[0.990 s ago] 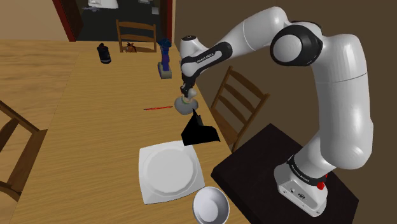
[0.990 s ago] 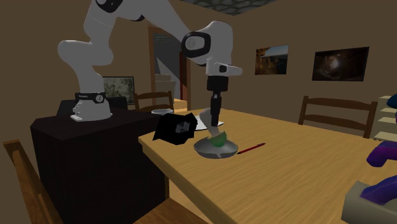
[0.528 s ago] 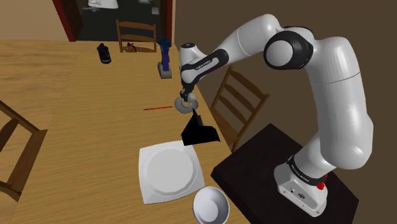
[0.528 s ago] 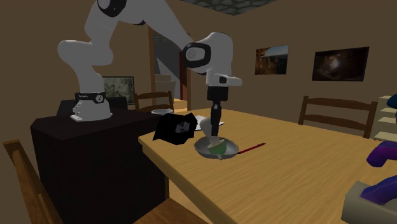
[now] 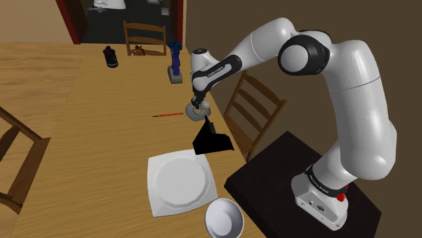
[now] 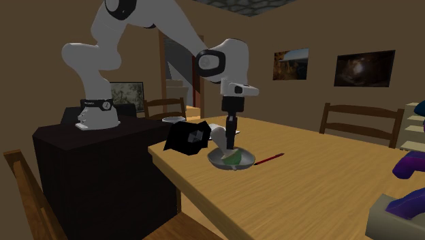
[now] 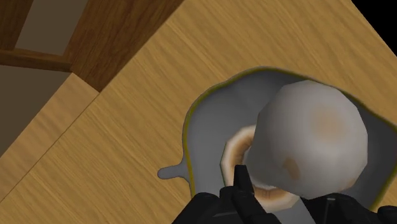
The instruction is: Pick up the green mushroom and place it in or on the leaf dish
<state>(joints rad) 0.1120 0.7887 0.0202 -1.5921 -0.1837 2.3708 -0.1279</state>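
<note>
Presently, one black two-finger gripper (image 6: 231, 146) stands lowered into one grey leaf-shaped dish with a yellow-green rim (image 7: 207, 124); its fingers (image 7: 245, 186) are narrowly parted and clenched on one pale grey, round-capped mushroom (image 7: 312, 143), tan beneath the cap, with a green patch seen in the second exterior view; the mushroom lies within the dish; contact with the dish floor cannot be told. The dish rests on one smooth wooden table (image 5: 81, 135); near it lie one thin red stick (image 5: 168, 115) and one black angular block (image 5: 213, 140); nearer the stand, one white square plate (image 5: 179, 184) and one round white bowl (image 5: 224, 218).
</note>
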